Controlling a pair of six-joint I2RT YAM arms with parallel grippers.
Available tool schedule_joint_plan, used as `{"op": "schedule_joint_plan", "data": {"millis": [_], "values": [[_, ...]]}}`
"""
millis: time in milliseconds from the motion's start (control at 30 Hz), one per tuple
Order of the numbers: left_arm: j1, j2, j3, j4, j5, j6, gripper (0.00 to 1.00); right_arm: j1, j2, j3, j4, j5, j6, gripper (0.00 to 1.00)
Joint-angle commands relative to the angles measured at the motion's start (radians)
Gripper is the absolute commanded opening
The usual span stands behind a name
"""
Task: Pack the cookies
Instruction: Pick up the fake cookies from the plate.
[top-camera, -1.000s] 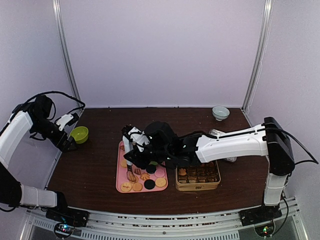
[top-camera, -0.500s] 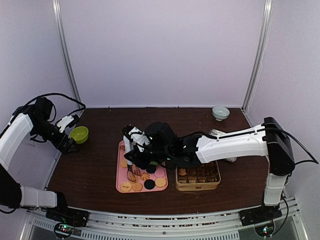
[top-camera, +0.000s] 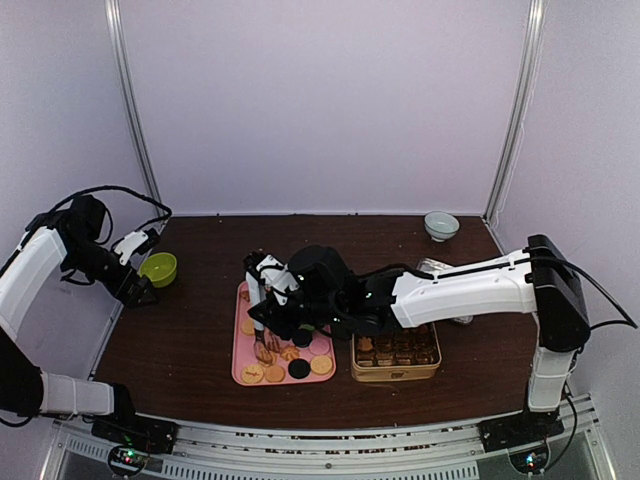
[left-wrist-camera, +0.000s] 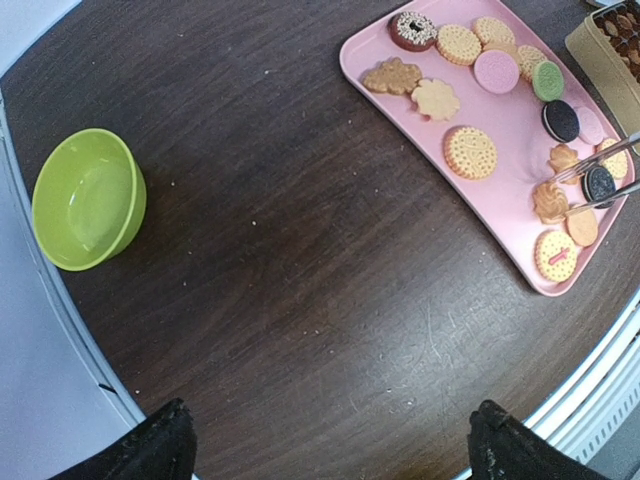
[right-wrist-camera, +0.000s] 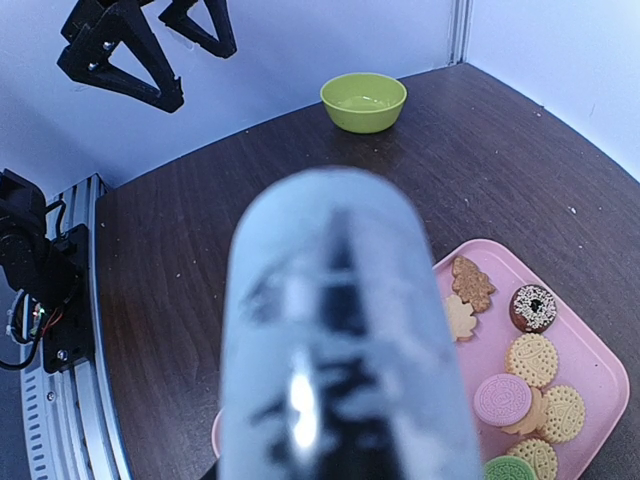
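Observation:
The cookies (top-camera: 290, 360) lie on a pink tray (top-camera: 240, 372): tan rounds, flower shapes, plus pink, green and black discs (left-wrist-camera: 470, 152). My right gripper (top-camera: 268, 298) hangs over the tray, shut on metal tongs (top-camera: 265, 345). The tongs' blurred handle (right-wrist-camera: 340, 340) fills the right wrist view and hides the fingers. The tong tips (left-wrist-camera: 585, 172) straddle a tan flower cookie (left-wrist-camera: 550, 198) near the tray's front edge. My left gripper (left-wrist-camera: 330, 440) is open and holds nothing, over bare table beside a green bowl (left-wrist-camera: 88, 198).
A gold tin (top-camera: 395, 352) with brown cookies in its compartments stands right of the tray. A small white bowl (top-camera: 441, 225) sits at the back right. The green bowl (top-camera: 158, 268) is at the far left, near the metal frame post.
The left arm has drifted slightly near the green bowl. The right arm holds its place over the tray with the tongs.

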Motion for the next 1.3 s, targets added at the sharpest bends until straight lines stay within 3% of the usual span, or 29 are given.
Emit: {"op": "schedule_joint_plan", "data": {"millis": [0, 1133, 1267], "values": [[0.007, -0.014, 0.005, 0.009, 0.016, 0.011, 0.98, 0.011, -0.021, -0.008, -0.025, 0.019, -0.008, 0.34], [0.007, -0.011, 0.012, 0.003, 0.008, 0.024, 0.98, 0.022, -0.055, -0.002, -0.040, 0.057, -0.027, 0.31], [0.008, -0.017, 0.011, 0.000, 0.007, 0.030, 0.98, 0.030, -0.055, 0.006, -0.030, 0.075, -0.041, 0.36]]}}
